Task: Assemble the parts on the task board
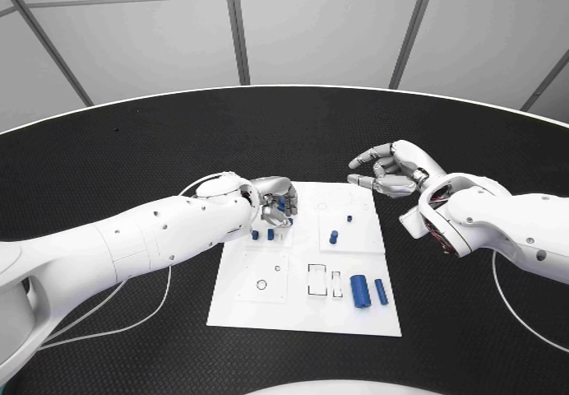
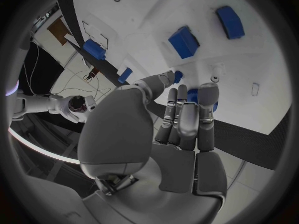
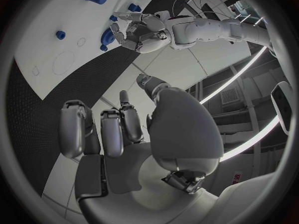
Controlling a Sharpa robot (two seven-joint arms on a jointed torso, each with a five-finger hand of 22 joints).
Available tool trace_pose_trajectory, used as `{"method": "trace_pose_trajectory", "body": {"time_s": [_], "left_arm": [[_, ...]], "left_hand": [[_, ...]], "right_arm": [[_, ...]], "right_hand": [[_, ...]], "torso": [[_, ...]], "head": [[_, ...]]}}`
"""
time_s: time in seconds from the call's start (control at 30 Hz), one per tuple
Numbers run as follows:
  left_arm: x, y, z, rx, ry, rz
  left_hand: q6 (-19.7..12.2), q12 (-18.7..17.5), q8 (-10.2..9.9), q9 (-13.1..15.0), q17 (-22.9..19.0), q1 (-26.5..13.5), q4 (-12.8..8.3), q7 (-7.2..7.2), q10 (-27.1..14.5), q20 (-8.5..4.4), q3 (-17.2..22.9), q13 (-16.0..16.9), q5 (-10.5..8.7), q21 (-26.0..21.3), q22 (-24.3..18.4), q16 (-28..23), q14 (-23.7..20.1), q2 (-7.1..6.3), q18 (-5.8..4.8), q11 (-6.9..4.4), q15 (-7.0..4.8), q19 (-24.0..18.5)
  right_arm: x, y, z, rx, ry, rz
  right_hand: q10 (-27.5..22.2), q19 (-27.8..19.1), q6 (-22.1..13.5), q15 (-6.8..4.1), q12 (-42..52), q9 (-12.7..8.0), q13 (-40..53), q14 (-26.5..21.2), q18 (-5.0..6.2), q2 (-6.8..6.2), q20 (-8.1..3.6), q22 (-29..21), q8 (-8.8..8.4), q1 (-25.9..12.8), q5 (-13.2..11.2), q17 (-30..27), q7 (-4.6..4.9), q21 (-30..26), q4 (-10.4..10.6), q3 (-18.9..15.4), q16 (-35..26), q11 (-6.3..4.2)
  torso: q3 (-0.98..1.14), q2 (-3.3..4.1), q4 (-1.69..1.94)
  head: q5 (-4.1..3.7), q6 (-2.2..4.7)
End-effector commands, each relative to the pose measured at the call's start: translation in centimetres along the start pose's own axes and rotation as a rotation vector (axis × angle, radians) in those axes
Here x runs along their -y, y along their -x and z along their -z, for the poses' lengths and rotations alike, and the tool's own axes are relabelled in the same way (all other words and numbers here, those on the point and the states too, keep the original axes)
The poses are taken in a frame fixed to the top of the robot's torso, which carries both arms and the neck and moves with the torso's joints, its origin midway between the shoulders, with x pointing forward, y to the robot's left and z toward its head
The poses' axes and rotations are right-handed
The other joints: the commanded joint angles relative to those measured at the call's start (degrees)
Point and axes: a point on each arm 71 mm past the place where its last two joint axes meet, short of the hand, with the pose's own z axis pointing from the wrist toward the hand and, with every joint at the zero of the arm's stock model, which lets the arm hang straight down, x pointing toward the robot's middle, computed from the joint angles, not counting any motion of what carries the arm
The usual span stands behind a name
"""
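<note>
The black counter point(image 1: 142, 148) is carrying the white task board point(image 1: 311, 309) at its middle, and the work is being judged as partly done, with a fair share left.

The left robot hand point(image 1: 278, 203) is being held low over the board's far left corner, fingers curled down among the pieces there. A small blue part point(image 2: 201, 98) is seen at its fingertips point(image 2: 207, 95) in the left wrist view, though whether it is actually being pinched cannot be told (the fingers are hiding the contact). The right robot hand point(image 1: 392, 169) is hovering off the board's far right corner, over bare counter, fingers loosely curled with nothing in them.

Two larger blue cylinders point(image 1: 367, 290) are lying loose side by side on the near right of the board, beside outlined slots that are looking unfilled. A ring-shaped recess point(image 1: 261, 285) on the near left is also looking unfilled.

Smaller pegs are standing upright: two blue pegs point(image 1: 262, 234) close beneath the left robot hand, one blue peg point(image 1: 333, 238) near the board's middle, and one small peg point(image 1: 349, 219) further back. These are being read as seated.
</note>
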Motion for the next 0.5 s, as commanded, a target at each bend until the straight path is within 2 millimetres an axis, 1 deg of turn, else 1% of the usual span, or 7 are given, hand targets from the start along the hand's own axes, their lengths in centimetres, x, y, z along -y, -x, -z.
{"method": "trace_pose_trajectory", "body": {"time_s": [0.03,0.13,0.23,0.33,0.5], "left_arm": [[-0.06,0.01,0.0,0.002,0.003,0.0],[-0.09,0.0,-0.01,0.001,0.004,0.0],[-0.04,-0.07,-0.04,-0.006,0.004,0.0],[0.01,-0.15,-0.08,-0.016,0.004,-0.001],[-0.05,-0.27,-0.14,-0.029,0.011,-0.002]], "left_hand": [[0.5,-0.4,-0.4,-0.1,-0.1,0.1,-0.3,0.09,0.2,-0.16,0.3,-0.1,-0.25,0.4,0.2,0.2,0.4,0.63,-1.13,0.05,0.01,0.4],[0.5,-0.4,-0.4,-0.1,-0.1,0.1,-0.3,0.09,0.2,-0.16,0.3,-0.1,-0.25,0.4,0.2,0.2,0.4,0.63,-1.13,0.05,0.01,0.4],[0.9,-0.3,-0.2,-0.1,0.0,0.1,-0.4,-0.01,0.4,-0.24,0.5,-0.1,-0.33,1.1,1.3,0.3,0.6,1.18,-1.3,-0.07,-0.08,0.9],[1.3,-0.3,0.0,-0.1,0.2,0.1,-0.4,-0.12,0.6,-0.29,0.5,-0.1,-0.41,1.4,1.7,0.4,0.8,1.39,-1.38,-0.16,-0.16,1.1],[1.6,-0.3,0.1,0.0,0.4,-0.1,-0.5,-0.24,0.6,-0.35,0.4,0.0,-0.47,1.7,2.2,0.5,1.0,1.41,-1.45,-0.25,-0.23,1.3]], "right_arm": [[0.01,0.0,-0.01,0.0,0.0,0.0],[0.0,-0.01,-0.02,0.0,0.0,0.0],[-0.01,-0.04,-0.03,-0.001,0.0,0.0],[-0.02,-0.07,-0.06,-0.002,0.001,0.0],[-0.03,-0.09,-0.07,-0.004,0.0,0.0]], "right_hand": [[-0.2,1.2,-0.4,-0.41,0.0,-0.1,4.7,4.6,0.6,-0.15,-0.49,2.9,0.33,-0.3,0.1,9.3,-0.05,-0.1,0.3,-0.1,-0.2,-0.13],[-0.2,1.2,-0.4,-0.41,0.0,-0.1,4.7,4.6,0.6,-0.15,-0.49,2.9,0.33,-0.3,0.1,9.3,-0.05,-0.1,0.3,-0.1,-0.2,-0.13],[-0.1,1.2,-0.4,-0.41,0.1,-0.1,4.9,4.7,0.58,-0.12,-0.5,3.0,0.41,-0.3,0.3,9.4,-0.05,-0.1,0.3,0.0,-0.1,-0.14],[-0.1,1.2,-0.4,-0.41,0.1,-0.1,4.9,4.7,0.58,-0.12,-0.5,3.0,0.41,-0.3,0.3,9.4,-0.05,-0.1,0.3,0.0,-0.1,-0.14],[-0.1,1.2,-0.4,-0.41,0.1,-0.1,4.9,4.7,0.58,-0.12,-0.5,3.0,0.41,-0.3,0.3,9.4,-0.05,-0.1,0.3,0.0,-0.1,-0.14]], "torso": [[0.01,-0.04,0.01],[0.02,-0.06,0.04],[0.02,-0.05,0.04],[0.02,-0.04,0.02],[0.03,-0.05,0.02]], "head": [[-0.01,-0.09],[-0.03,-0.14],[-0.03,-0.15],[0.0,-0.17],[0.05,-0.19]]}}
